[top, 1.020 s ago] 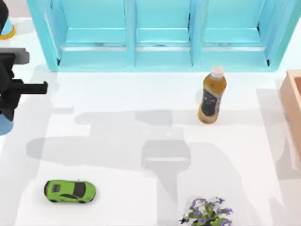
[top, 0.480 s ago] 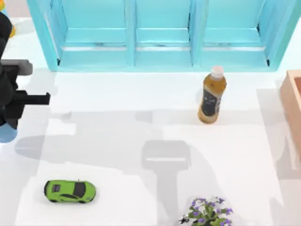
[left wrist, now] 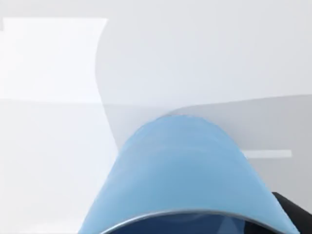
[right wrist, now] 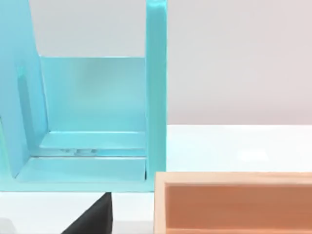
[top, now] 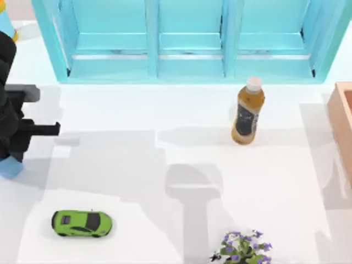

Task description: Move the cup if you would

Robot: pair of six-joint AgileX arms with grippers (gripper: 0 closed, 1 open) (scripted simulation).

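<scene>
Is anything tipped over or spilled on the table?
Nothing stands out. The amber bottle stands upright, the green toy car sits on its wheels, and the blue cup is held up at the table's left edge by the left gripper.

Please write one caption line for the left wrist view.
Blue cup seen close below the left wrist camera, above the white table.

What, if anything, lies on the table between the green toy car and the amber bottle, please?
Nothing lies there: in the top view the stretch of white table between the green toy car and the amber bottle is bare apart from shadows.
</scene>
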